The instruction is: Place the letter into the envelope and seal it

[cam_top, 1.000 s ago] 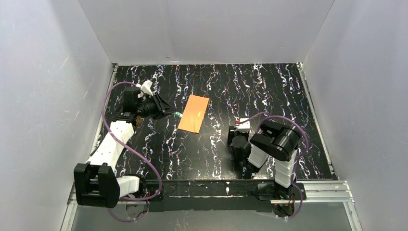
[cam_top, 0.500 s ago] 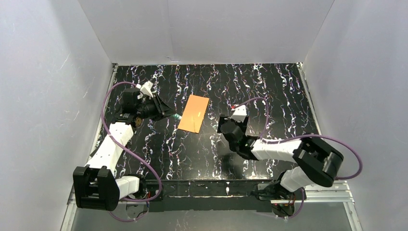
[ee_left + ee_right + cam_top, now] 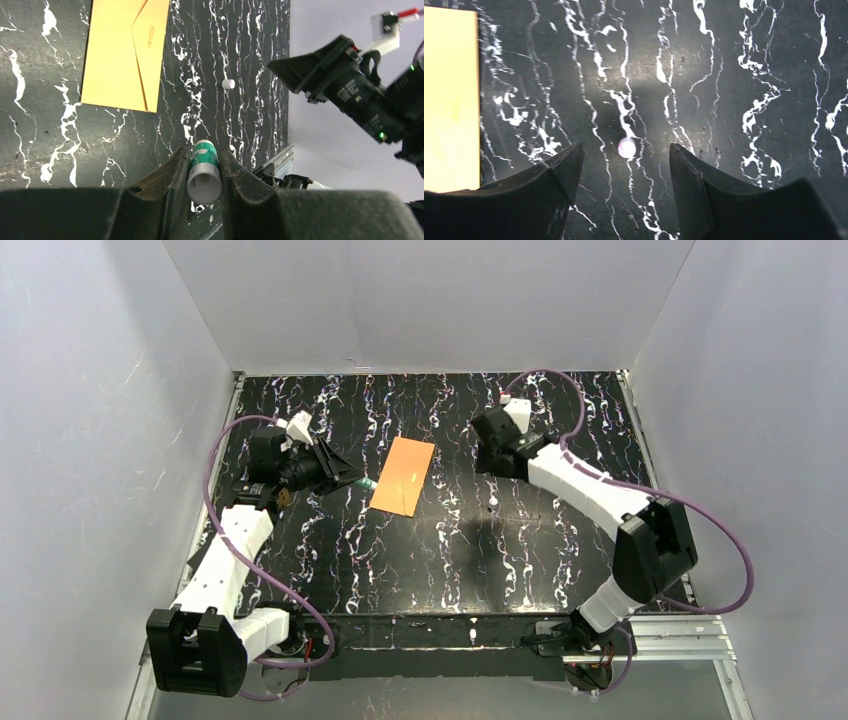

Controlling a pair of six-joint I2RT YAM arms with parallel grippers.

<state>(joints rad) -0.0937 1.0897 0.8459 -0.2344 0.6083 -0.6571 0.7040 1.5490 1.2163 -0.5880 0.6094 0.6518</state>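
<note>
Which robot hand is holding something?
The left gripper, shut on a small green-and-white tube. The right gripper is open and empty, above a tiny white cap.

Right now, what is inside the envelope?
Nothing inside shows. The envelope lies flat on the table with its triangular flap folded down, covering any contents. No letter is visible elsewhere, so it may be inside, but that cannot be confirmed.

Green tube (image 3: 204, 172) in left tool (image 3: 204, 150)
</note>
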